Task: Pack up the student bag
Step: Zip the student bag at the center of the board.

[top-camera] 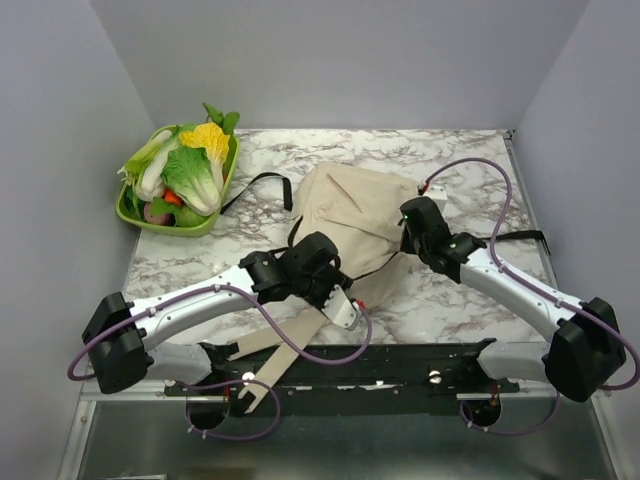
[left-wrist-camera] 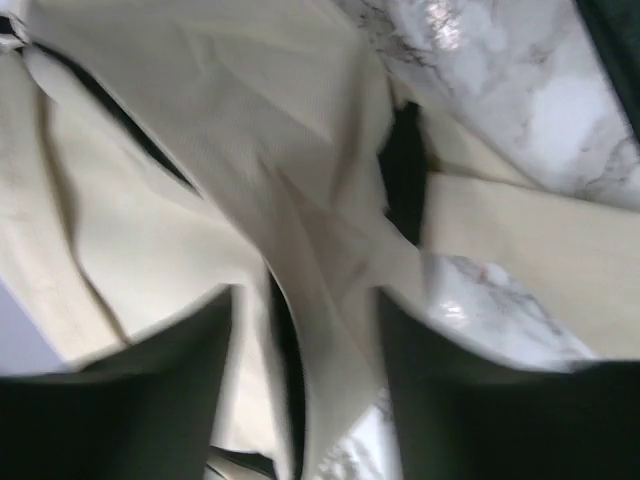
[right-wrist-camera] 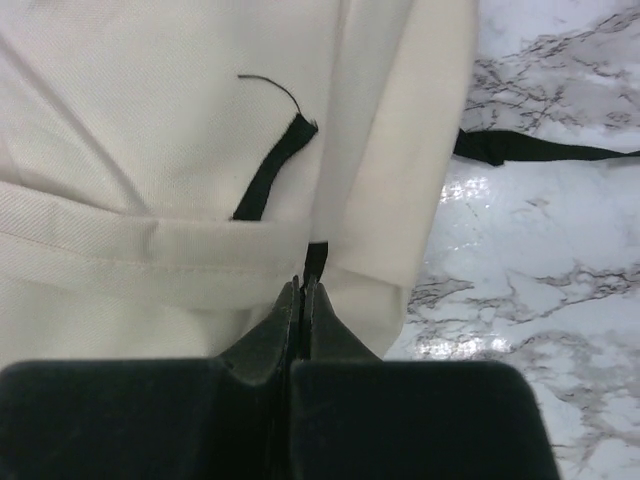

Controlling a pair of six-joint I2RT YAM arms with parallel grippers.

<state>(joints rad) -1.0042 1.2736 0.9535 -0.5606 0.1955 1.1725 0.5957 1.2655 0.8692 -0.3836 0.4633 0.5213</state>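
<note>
The student bag (top-camera: pixel 350 212), a soft beige cloth backpack, lies crumpled in the middle of the marble table. Its long beige straps (top-camera: pixel 285 345) trail toward the near edge. My left gripper (top-camera: pixel 338 292) is at the bag's near side. In the left wrist view it (left-wrist-camera: pixel 305 330) is open, with a fold of the bag's cloth (left-wrist-camera: pixel 330 260) running between the fingers (left-wrist-camera: pixel 150 400). My right gripper (top-camera: pixel 413 228) is at the bag's right edge. In the right wrist view it (right-wrist-camera: pixel 302 285) is shut on a thin black zipper tab (right-wrist-camera: pixel 316 255) of the bag (right-wrist-camera: pixel 150 150).
A green basket (top-camera: pixel 128 212) full of leafy toy vegetables stands at the far left. Black straps lie on the marble left of the bag (top-camera: pixel 262 185) and to its right (top-camera: pixel 520 237), the right one also in the right wrist view (right-wrist-camera: pixel 530 150). Grey walls enclose the table.
</note>
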